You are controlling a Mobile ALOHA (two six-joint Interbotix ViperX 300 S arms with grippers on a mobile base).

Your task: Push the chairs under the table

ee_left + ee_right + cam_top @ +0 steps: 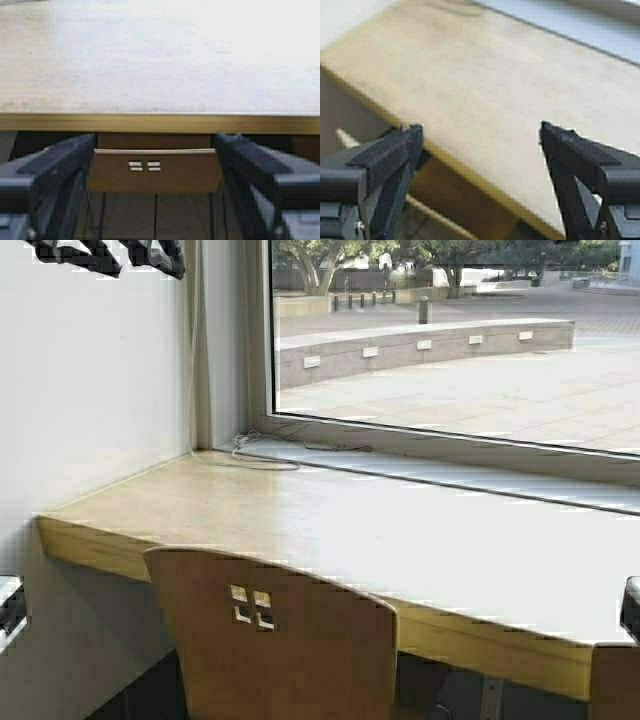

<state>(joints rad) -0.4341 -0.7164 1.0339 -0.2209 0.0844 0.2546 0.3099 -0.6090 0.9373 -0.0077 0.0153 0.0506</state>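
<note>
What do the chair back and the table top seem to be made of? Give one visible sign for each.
Chair back: likely bent plywood, tan, smooth, thin curved panel with square cutouts. Table: pale wood or wood laminate, glossy, reflecting window light, thick yellowish front edge.

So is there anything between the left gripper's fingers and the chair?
No, nothing is there. In the left wrist view the open left gripper frames the chair back, with only empty air between them, under the table edge.

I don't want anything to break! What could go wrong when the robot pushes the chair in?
The tan plywood chair's back stands taller than the pale wooden table's thick yellowish edge, so it may bump it. The open left end effector could get pinched between them. A white cable lies near the window.
</note>
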